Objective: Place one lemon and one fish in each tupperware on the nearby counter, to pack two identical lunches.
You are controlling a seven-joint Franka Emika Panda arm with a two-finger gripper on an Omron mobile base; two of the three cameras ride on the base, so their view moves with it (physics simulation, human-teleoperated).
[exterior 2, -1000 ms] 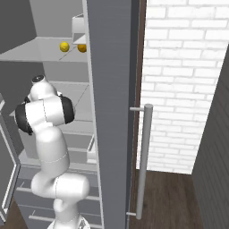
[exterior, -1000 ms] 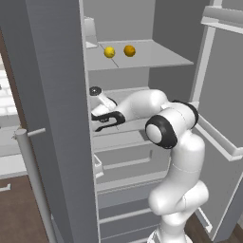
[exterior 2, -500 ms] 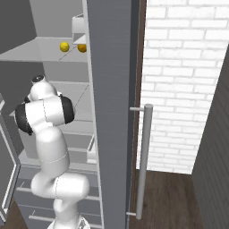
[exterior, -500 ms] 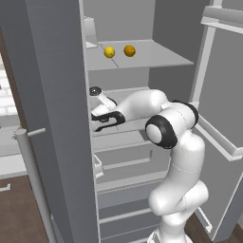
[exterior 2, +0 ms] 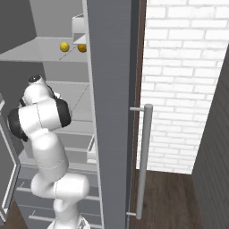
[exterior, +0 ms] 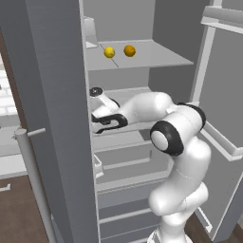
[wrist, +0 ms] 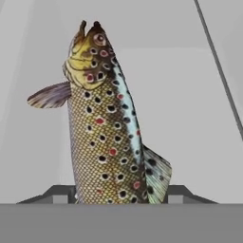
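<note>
A speckled brown fish with a pale belly lies lengthwise on a grey fridge shelf, head pointing away from the hand. My gripper is shut on the fish around its middle, one dark fingertip pressed against each flank. In the left base view the gripper reaches onto the middle fridge shelf, partly behind the door edge. On the shelf above sit a bright yellow lemon and a more orange lemon; both lemons also appear from the right, yellow and orange. The tupperware and counter are out of view.
The arm works inside an open fridge with several grey shelves. A tall door with a bar handle stands close on the left, another door on the right. A white bin sits on the inside of a door. A brick wall lies to the right.
</note>
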